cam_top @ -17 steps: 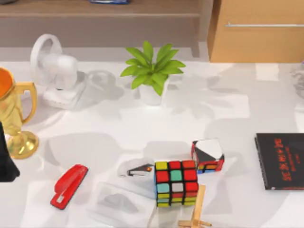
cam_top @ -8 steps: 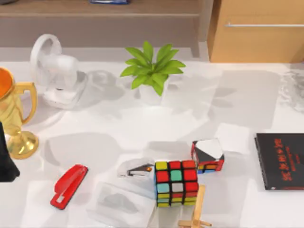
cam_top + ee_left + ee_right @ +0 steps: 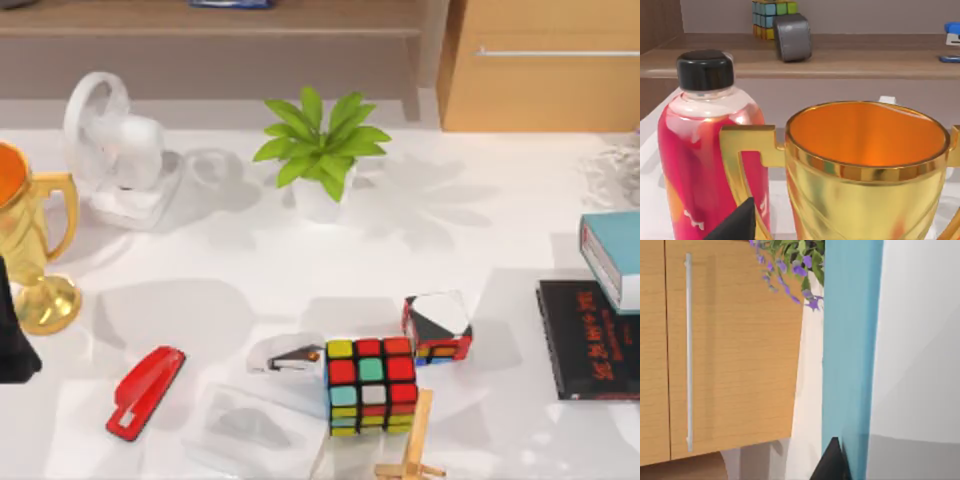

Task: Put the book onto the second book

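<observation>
The book, thick and teal-blue with white page edges, hangs at the top view's right edge, overlapping the far end of the second book. That one is thin and black with red lettering and lies flat on the table. In the right wrist view the teal cover stands close up, with a dark fingertip of my right gripper against it. My left arm is parked at the table's left edge, and one of its fingertips shows in the left wrist view.
A Rubik's cube, a smaller multicoloured cube and a wooden stand sit mid-table, left of the books. A potted plant, white fan, gold trophy and red stapler lie farther left. A wooden cabinet stands behind.
The teal-blue book has come into the top view from the right edge and now hangs over the black book's far end. Shadows on the table have shifted.
</observation>
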Action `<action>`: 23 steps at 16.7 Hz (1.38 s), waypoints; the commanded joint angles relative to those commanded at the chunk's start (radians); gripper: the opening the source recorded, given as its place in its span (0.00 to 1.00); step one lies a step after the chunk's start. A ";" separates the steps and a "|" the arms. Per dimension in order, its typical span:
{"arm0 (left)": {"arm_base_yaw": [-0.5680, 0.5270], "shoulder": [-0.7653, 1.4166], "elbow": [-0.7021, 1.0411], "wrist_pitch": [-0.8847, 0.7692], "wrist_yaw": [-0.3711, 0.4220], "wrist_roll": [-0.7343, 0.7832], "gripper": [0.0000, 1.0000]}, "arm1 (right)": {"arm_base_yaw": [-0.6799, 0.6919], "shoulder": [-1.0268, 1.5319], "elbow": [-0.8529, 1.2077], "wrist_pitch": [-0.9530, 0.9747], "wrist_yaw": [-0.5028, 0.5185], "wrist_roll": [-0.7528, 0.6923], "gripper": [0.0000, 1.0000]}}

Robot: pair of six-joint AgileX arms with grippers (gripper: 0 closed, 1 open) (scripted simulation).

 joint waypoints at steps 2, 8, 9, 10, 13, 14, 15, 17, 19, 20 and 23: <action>0.000 0.000 0.000 0.000 0.000 0.000 1.00 | 0.064 -0.071 -0.081 -0.023 0.020 0.095 0.00; 0.000 0.000 0.000 0.000 0.000 0.000 1.00 | 0.115 -0.125 -0.140 -0.038 0.034 0.164 0.00; 0.000 0.000 0.000 0.000 0.000 0.000 1.00 | 0.115 -0.125 -0.140 -0.038 0.034 0.164 0.00; 0.000 0.000 0.000 0.000 0.000 0.000 1.00 | 0.110 -0.122 -0.136 -0.036 0.033 0.165 0.00; 0.000 0.000 0.000 0.000 0.000 0.000 1.00 | 0.108 -0.097 -0.138 -0.010 0.030 0.164 0.00; 0.000 0.000 0.000 0.000 0.000 0.000 1.00 | 0.106 -0.087 -0.138 0.000 0.028 0.163 0.00; 0.000 0.000 0.000 0.000 0.000 0.000 1.00 | 0.105 -0.073 -0.139 0.015 0.026 0.161 0.00; 0.000 0.000 0.000 0.000 0.000 0.000 1.00 | 0.103 -0.060 -0.140 0.028 0.024 0.159 0.00; 0.000 0.000 0.000 0.000 0.000 0.000 1.00 | 0.103 -0.060 -0.140 0.028 0.024 0.159 0.00; 0.000 0.000 0.000 0.000 0.000 0.000 1.00 | 0.103 -0.060 -0.140 0.028 0.024 0.159 0.00; 0.000 0.000 0.000 0.000 0.000 0.000 1.00 | 0.103 -0.060 -0.140 0.028 0.024 0.159 0.23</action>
